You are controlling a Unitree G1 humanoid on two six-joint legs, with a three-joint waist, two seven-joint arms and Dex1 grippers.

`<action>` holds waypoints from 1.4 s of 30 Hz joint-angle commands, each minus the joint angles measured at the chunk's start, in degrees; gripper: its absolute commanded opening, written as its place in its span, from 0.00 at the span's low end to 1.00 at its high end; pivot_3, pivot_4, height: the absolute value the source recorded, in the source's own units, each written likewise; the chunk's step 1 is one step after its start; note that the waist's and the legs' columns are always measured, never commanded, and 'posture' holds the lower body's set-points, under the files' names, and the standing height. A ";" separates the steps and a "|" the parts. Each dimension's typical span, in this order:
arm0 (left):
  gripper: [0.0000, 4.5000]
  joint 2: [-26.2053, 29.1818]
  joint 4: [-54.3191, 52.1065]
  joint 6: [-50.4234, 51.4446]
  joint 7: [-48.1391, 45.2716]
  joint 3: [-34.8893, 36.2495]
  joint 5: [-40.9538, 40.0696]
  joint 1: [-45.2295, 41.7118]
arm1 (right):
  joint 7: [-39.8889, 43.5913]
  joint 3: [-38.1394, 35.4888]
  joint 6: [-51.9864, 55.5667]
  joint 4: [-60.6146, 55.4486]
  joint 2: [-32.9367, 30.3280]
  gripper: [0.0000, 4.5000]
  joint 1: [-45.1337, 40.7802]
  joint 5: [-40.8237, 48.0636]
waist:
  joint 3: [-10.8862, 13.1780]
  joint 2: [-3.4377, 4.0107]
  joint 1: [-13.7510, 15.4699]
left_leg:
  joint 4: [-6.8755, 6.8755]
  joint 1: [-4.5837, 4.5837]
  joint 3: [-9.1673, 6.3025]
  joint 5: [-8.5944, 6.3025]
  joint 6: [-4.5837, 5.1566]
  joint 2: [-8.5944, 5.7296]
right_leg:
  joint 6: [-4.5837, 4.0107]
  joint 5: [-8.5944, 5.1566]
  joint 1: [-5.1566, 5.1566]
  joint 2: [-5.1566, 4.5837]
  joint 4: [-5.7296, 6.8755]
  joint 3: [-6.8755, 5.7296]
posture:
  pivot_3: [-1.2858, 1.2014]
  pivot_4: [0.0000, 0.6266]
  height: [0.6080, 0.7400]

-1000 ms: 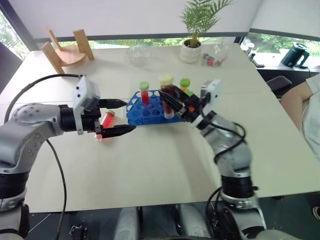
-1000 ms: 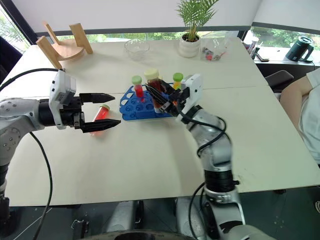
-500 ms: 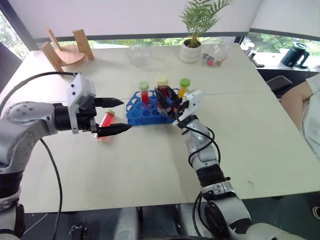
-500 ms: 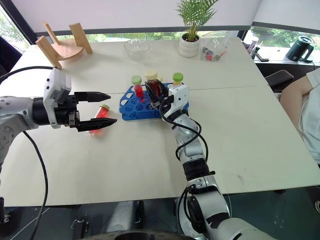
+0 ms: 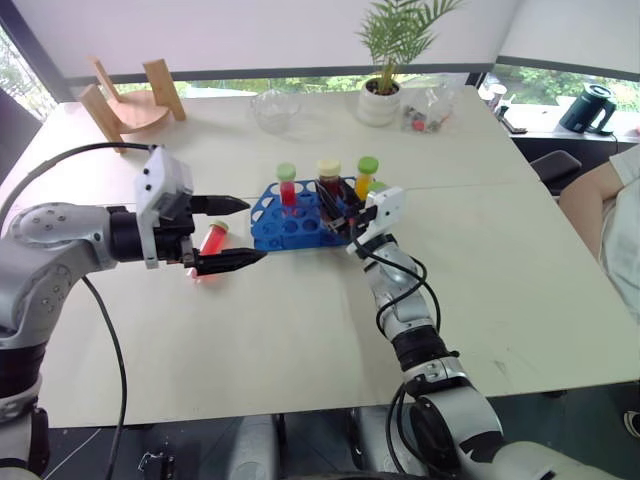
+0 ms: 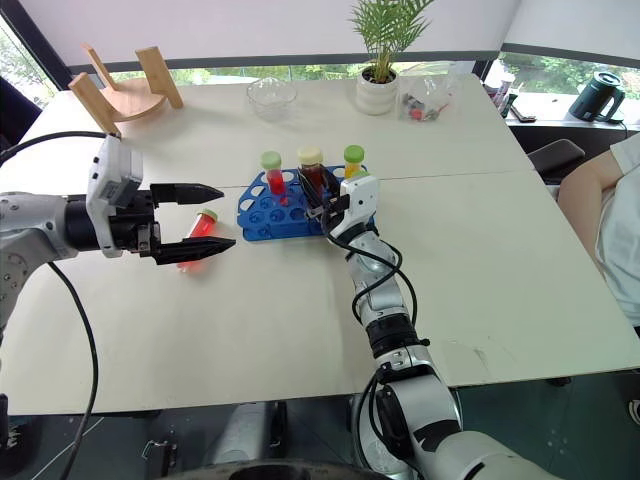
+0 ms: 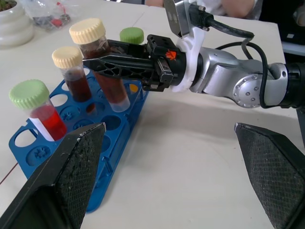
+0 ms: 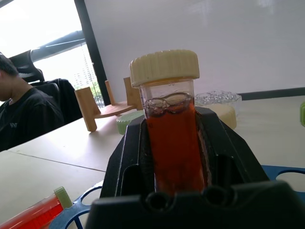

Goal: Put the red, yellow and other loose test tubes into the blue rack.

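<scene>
The blue rack stands mid-table with a red green-capped tube, a yellow green-capped tube and a maroon cream-capped tube upright in it. My right gripper is shut on another maroon cream-capped tube, held nearly upright with its lower end at the rack's top; I cannot tell whether it sits in a hole. One loose red tube lies on the table left of the rack. My left gripper hovers open well above the table, not touching that tube.
At the table's far side are a wooden stand, a glass bowl, a potted plant and a clear bag. A person sits at the right edge. Bare table lies in front of the rack.
My right gripper has come down and forward with the maroon tube, bringing it upright and low over the rack. The left gripper and the loose red tube have stayed put.
</scene>
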 commanded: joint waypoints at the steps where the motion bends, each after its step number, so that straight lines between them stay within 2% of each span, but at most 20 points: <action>1: 1.00 0.77 -1.61 -0.11 0.24 2.23 -0.50 -0.47 | -0.50 -0.33 -1.42 -0.48 -0.08 0.19 -0.89 0.11 | 0.00 0.00 -0.08 | 0.00 0.00 0.00 0.00 0.00 0.00 | 0.00 0.00 0.00 0.00 0.00 0.00 | 0.52 0.24 1.00; 13: 1.00 0.45 -1.57 -0.25 0.34 1.97 -0.47 -0.56 | -0.45 0.87 -1.06 -1.54 -0.21 0.19 1.11 -0.30 | 0.00 0.00 -0.83 | 0.00 0.01 -0.02 0.00 0.00 0.00 | 0.00 0.00 0.01 0.00 0.02 0.00 | 0.52 0.24 1.00; 37: 1.00 0.40 -0.71 -0.17 0.18 1.32 -0.15 -1.44 | -2.10 -0.19 -5.25 9.74 0.28 0.19 -3.54 -1.03 | 0.00 0.00 -0.94 | 0.00 0.06 -0.02 0.01 -0.02 0.00 | -0.03 0.02 0.03 0.00 0.07 0.00 | 0.52 0.24 1.00; 39: 1.00 0.41 -0.80 -0.31 0.26 1.39 0.05 -1.05 | -1.34 0.33 -4.70 8.13 -0.24 0.42 -1.79 -1.16 | 0.00 0.00 -0.94 | 0.01 0.06 -0.02 0.01 -0.02 0.00 | -0.03 0.02 0.03 0.00 0.07 0.00 | 0.52 0.24 1.00; 40: 1.00 0.39 -0.85 -0.27 0.36 1.46 0.05 -0.91 | -1.20 0.63 -4.52 6.96 -0.52 0.50 -0.81 -1.41 | 0.00 0.00 -0.91 | 0.00 0.06 -0.02 0.01 -0.02 0.00 | -0.03 0.02 0.04 0.00 0.07 0.00 | 0.52 0.24 1.00; 42: 1.00 0.41 -0.97 0.04 0.74 1.64 -0.01 -0.71 | -0.76 1.50 -3.49 3.69 -1.26 0.75 1.40 -1.99 | 0.00 0.00 -0.80 | -0.01 0.05 -0.03 0.01 -0.02 0.00 | -0.03 0.02 0.03 0.00 0.07 -0.01 | 0.52 0.24 1.00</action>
